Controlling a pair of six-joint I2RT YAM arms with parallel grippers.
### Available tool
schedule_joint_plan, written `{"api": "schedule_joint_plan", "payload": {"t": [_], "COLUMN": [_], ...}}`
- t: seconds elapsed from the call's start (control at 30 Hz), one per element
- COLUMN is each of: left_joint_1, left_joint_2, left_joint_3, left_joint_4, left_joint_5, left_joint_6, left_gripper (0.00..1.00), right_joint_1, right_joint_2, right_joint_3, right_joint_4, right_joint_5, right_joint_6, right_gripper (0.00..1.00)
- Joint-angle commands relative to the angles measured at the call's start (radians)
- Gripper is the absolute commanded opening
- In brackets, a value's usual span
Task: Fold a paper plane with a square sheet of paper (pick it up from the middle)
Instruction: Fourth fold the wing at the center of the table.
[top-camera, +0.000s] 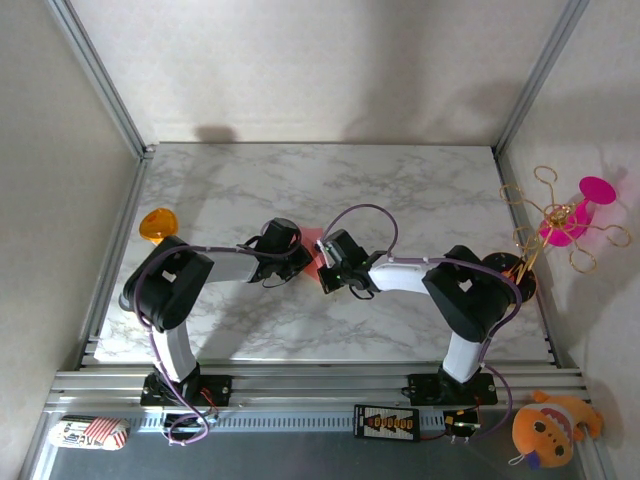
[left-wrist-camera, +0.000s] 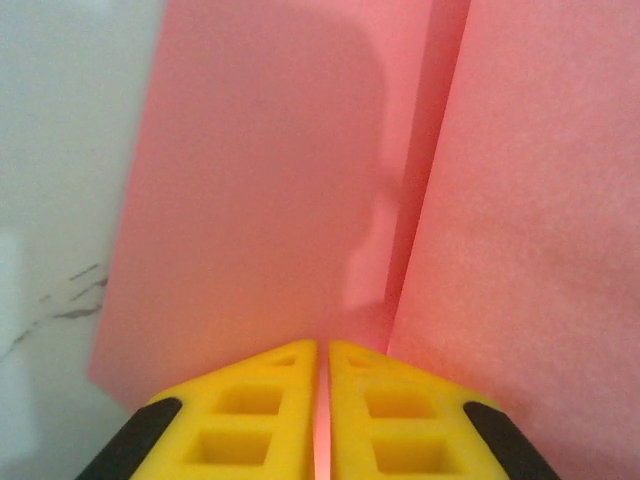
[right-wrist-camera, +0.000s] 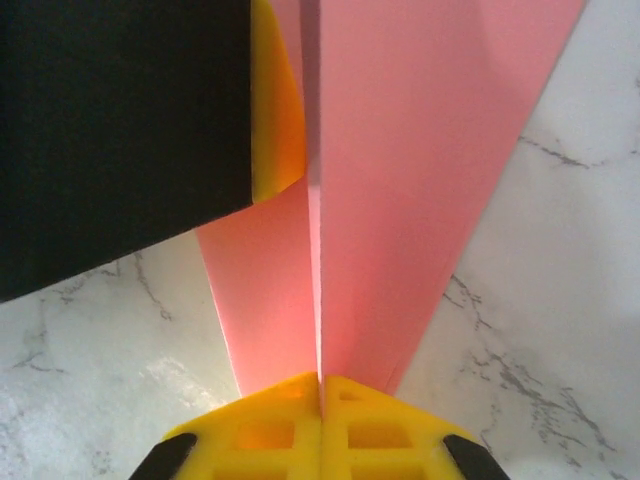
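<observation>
Left claw (left-wrist-camera: 323, 346) is empty over pink paper and right claw (right-wrist-camera: 321, 378) pinches it.

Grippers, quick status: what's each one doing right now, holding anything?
Left gripper: closed, empty, over the folded pink paper.
Right gripper: closed, pinching the same pink paper along its crease.

Marble table (top-camera: 400, 190), pale walls (top-camera: 300, 60)
</observation>
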Motion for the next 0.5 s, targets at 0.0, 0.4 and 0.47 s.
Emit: {"api": "schedule_joint_plan", "payload": {"t": [0.0,0.4,0.47], "left_joint_1": [-0.005,0.024,0.029], "left_joint_2": [-0.035,-0.136,-0.137], "left_joint_3": [-0.019,-0.092,-0.108], "left_joint_4": [-0.051,0.081,0.137], "left_joint_5": [-0.034,-0.005,0.025], "left_joint_6": [-0.007,-0.007,-0.01], "left_gripper": [0.12,0.14,0.15], "right_joint_1": [-0.024,-0.136,-0.148], "right_joint_2": [0.022,0.093,0.108], "right_joint_3": [0.023,0.034,0.04], "right_joint_4": [-0.012,-0.03,-0.036], "right_joint_5": [-0.091,-0.356,-0.388], "right_joint_6": [-0.005,-0.011,-0.01], "right_gripper": [0.06,0.06,0.07]}}
